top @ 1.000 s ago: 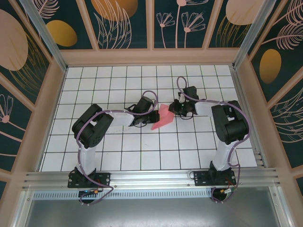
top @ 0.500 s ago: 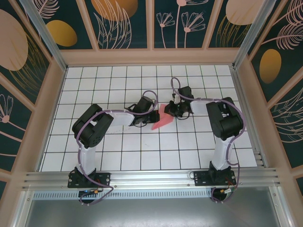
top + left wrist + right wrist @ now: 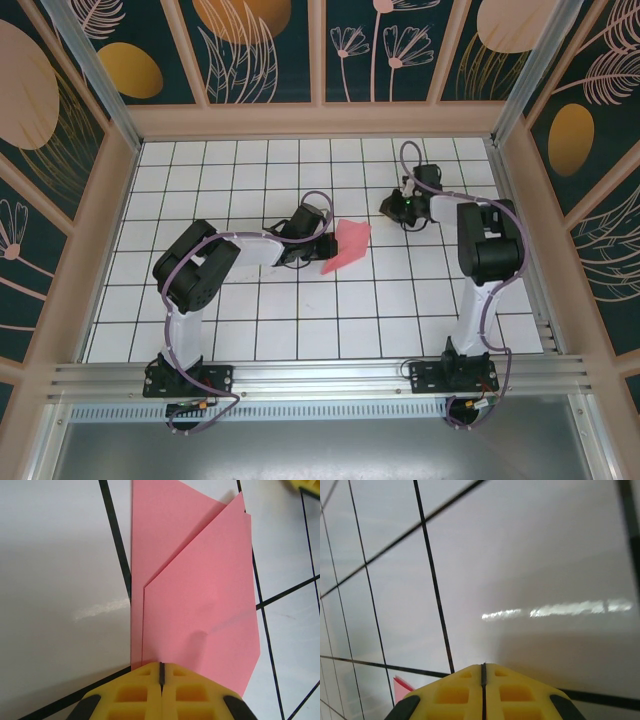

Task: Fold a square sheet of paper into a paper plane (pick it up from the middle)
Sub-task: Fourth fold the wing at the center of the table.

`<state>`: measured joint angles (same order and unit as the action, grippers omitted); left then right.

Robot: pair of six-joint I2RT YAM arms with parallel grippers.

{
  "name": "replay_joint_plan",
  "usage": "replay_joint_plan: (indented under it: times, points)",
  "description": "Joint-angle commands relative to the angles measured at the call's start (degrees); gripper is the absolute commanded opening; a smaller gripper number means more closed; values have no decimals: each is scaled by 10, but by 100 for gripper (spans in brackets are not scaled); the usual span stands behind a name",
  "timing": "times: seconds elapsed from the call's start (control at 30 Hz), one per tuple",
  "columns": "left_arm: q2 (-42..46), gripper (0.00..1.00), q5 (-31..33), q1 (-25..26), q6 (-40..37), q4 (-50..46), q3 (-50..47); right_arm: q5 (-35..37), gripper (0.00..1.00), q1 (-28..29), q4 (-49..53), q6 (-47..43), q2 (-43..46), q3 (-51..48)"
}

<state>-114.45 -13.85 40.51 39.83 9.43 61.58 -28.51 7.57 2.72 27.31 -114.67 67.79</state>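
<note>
- The step in hand looks like an early fold. The sheet of paper (image 3: 350, 242) lies flat on the table (image 3: 250, 320) near its middle, partly folded and not yet a slim dart.
- In the left wrist view the sheet of paper (image 3: 200, 590) shows a top layer with a slanted edge, lying over a lower layer. A narrow strip of the lower layer shows along the left side.
- The left pincer (image 3: 326, 246) has its tips pressed together and sits on the left edge of the sheet. From its own camera, the left pincer (image 3: 161, 672) seems to pin the paper to the table rather than clamp it. I cannot tell this for sure.
- The right pincer (image 3: 388, 207) is also pressed together and carries nothing. It hangs over bare grid just beside the sheet, on the far right side.
- The right wrist view shows the right pincer (image 3: 482, 669) with a small pink corner of the sheet (image 3: 401, 685) at the lower left.
- Next move, as I judge it: the right pincer must return to the sheet and either rub the slanted crease flat or lift the free corner for the matching fold.
- That calls for the left pincer to hold the paper down firmly, because thin paper will slide or spring open.
</note>
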Motion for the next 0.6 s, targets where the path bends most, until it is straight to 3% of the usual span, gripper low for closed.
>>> replay_joint_plan:
  times: [0.0,0.23,0.4,0.57]
  points:
    - [-36,0,26,1,-12,-89,-15,-22,9,19,-9,-7,53,-5]
    - [-39,0,27,1,-8,-79,-14,-54,9,77,-42,33,106,-101]
    - [-38,0,26,1,-6,-75,-15,-64,8,123,-62,48,90,-125]
    - [-35,0,25,1,-6,-74,-16,-79,8,130,-78,54,61,-128]
